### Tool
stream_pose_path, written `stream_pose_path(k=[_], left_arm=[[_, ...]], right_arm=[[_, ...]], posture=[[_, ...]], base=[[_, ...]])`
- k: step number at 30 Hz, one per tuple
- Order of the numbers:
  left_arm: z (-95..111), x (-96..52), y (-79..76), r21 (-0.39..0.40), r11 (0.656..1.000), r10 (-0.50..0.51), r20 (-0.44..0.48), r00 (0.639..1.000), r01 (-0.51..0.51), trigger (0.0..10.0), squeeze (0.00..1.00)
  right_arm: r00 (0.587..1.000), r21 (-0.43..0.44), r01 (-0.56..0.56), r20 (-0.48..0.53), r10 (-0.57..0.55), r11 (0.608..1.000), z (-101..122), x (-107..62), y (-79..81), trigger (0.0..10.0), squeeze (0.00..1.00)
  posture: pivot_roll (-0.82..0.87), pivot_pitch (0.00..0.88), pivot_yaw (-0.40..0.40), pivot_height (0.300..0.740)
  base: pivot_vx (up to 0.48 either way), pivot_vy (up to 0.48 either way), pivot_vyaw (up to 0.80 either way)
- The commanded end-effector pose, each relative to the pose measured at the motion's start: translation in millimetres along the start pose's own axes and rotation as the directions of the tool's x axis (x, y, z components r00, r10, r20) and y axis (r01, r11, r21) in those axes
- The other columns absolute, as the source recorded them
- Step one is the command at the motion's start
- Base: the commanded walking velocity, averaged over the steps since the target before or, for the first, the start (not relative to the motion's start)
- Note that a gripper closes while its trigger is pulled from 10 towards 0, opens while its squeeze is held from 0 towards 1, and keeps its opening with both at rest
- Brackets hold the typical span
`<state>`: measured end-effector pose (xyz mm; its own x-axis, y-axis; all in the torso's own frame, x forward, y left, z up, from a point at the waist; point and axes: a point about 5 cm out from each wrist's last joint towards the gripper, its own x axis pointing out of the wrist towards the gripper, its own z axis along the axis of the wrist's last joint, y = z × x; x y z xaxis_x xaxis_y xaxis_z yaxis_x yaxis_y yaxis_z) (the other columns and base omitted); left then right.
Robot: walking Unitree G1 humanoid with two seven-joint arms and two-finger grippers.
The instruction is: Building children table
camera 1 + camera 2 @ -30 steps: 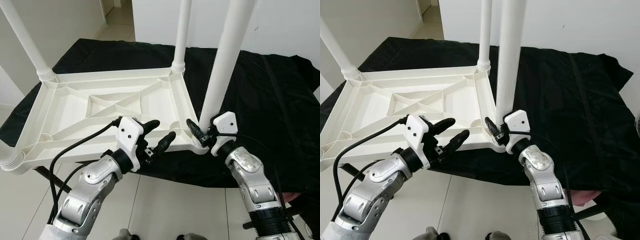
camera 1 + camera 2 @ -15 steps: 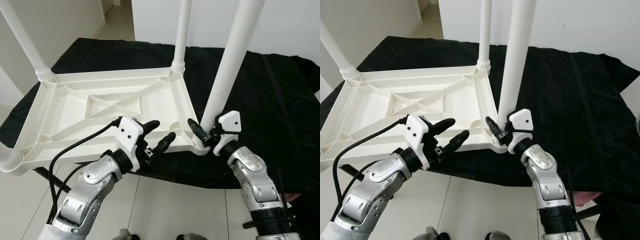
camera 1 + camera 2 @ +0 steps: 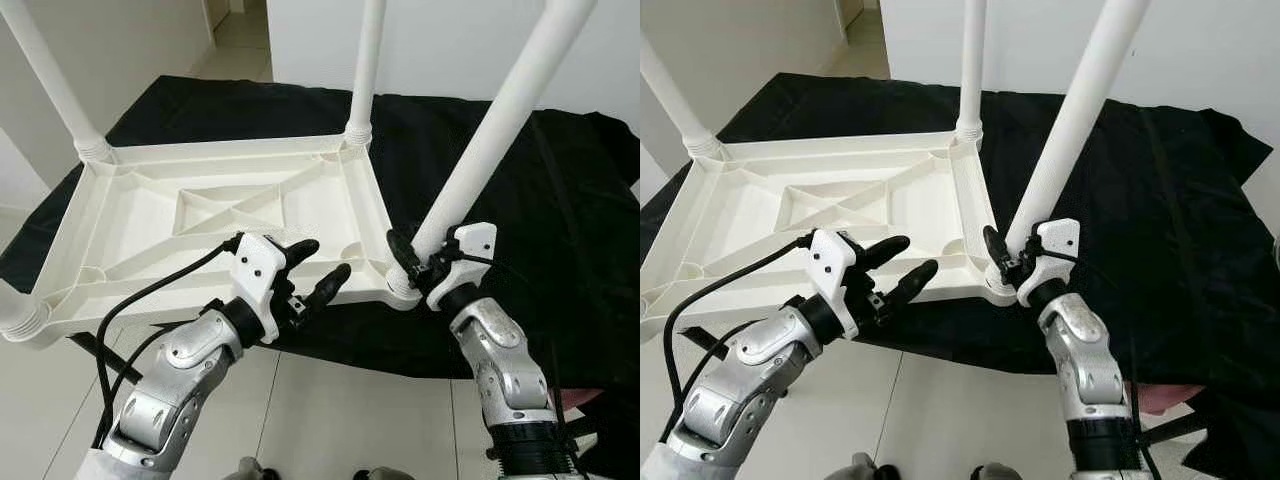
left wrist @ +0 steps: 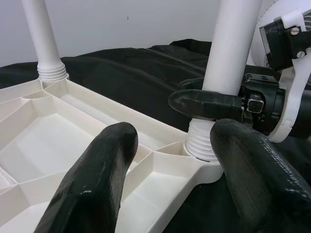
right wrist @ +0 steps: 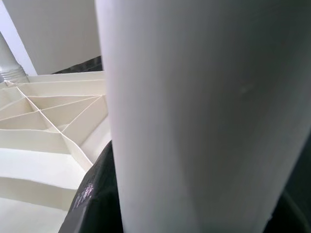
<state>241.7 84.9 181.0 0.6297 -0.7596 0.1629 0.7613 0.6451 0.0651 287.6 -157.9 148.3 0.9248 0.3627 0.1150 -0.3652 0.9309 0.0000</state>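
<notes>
My right hand (image 3: 418,258) grips the leg (image 3: 492,137), tilted rightward from its corner socket (image 4: 200,145); left hand (image 3: 318,268) open nearby.

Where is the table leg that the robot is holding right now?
The leaning white leg is in the right claw, its base at the near right corner socket of the upturned tabletop, tilting away to the robot's right.

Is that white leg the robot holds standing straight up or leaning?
Leaning. The table leg in the right end effector slants rightward from its corner socket.
</notes>
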Motion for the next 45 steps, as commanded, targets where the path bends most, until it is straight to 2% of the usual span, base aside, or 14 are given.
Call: stream_pose_path(k=[1,13,22,30,33,35,37,38,40,45], left_arm=[[1,-1.3,-4.5,-0.008,0.998,-0.056,0.000,0.998,0.056,10.0,0.00],[2,-1.3,-2.9,-0.003,0.999,-0.042,0.004,0.999,0.042,10.0,0.00],[3,-2.0,-2.6,-0.001,0.999,-0.037,0.006,0.999,0.037,10.0,0.00],[4,-1.9,-3.2,-0.002,0.999,-0.044,0.005,0.999,0.044,10.0,0.00],[4,-1.6,-3.6,-0.001,0.999,-0.052,0.003,0.999,0.052,10.0,0.00],[4,-0.8,-4.1,0.000,0.998,-0.057,0.002,0.998,0.057,10.0,0.00],[4,-0.8,-4.1,0.000,0.998,-0.057,0.002,0.998,0.057,10.0,0.00],[4,-0.4,-4.7,0.000,0.998,-0.059,0.003,0.998,0.059,10.0,0.00],[4,-0.3,-4.6,0.000,0.998,-0.059,0.003,0.998,0.059,10.0,0.00],[4,-0.6,-4.5,0.001,0.998,-0.062,0.001,0.998,0.062,10.0,0.00]], right_arm=[[0.984,-0.027,0.011,-0.180,-0.016,1.000,-35,-12.7,-0.6,10.0,0.00],[0.973,-0.138,-0.086,-0.226,0.053,0.987,-42,-15.3,8.9,10.0,0.00],[0.968,-0.158,-0.116,-0.239,0.076,0.981,-47,-18.4,11.5,10.0,0.00],[0.971,-0.129,-0.119,-0.221,0.088,0.984,-48,-22.2,13.0,10.0,0.00],[0.984,-0.116,-0.056,-0.177,0.035,0.992,-44,-21.3,9.9,10.0,0.00],[0.989,-0.088,0.046,-0.134,-0.057,0.995,-41,-20.9,6.2,10.0,0.00],[0.989,-0.088,0.046,-0.134,-0.057,0.995,-41,-20.9,6.2,10.0,0.00],[0.994,-0.065,0.068,-0.087,-0.073,0.996,-39,-23.1,9.6,10.0,0.00],[0.996,-0.048,0.065,-0.059,-0.068,0.997,-38,-24.4,12.0,10.0,0.00],[0.995,-0.050,0.054,-0.077,-0.058,0.997,-43,-26.1,14.8,10.0,0.00]], posture=[[-0.07,0.111,0.063,0.740],[-0.07,0.115,0.063,0.740],[-0.07,0.115,0.062,0.740],[-0.06,0.116,0.064,0.740],[-0.07,0.116,0.066,0.740],[-0.07,0.116,0.066,0.740],[-0.07,0.116,0.066,0.740],[-0.07,0.116,0.066,0.740],[-0.07,0.114,0.068,0.740],[-0.07,0.114,0.068,0.740]], base=[[0.000,0.000,0.00],[0.000,0.000,0.00],[0.000,0.000,0.00],[0.000,0.000,0.00],[0.000,0.000,0.00],[0.000,0.000,0.00],[0.000,0.000,0.00],[0.000,0.000,0.00],[0.000,0.000,0.00],[0.000,0.000,0.00]])
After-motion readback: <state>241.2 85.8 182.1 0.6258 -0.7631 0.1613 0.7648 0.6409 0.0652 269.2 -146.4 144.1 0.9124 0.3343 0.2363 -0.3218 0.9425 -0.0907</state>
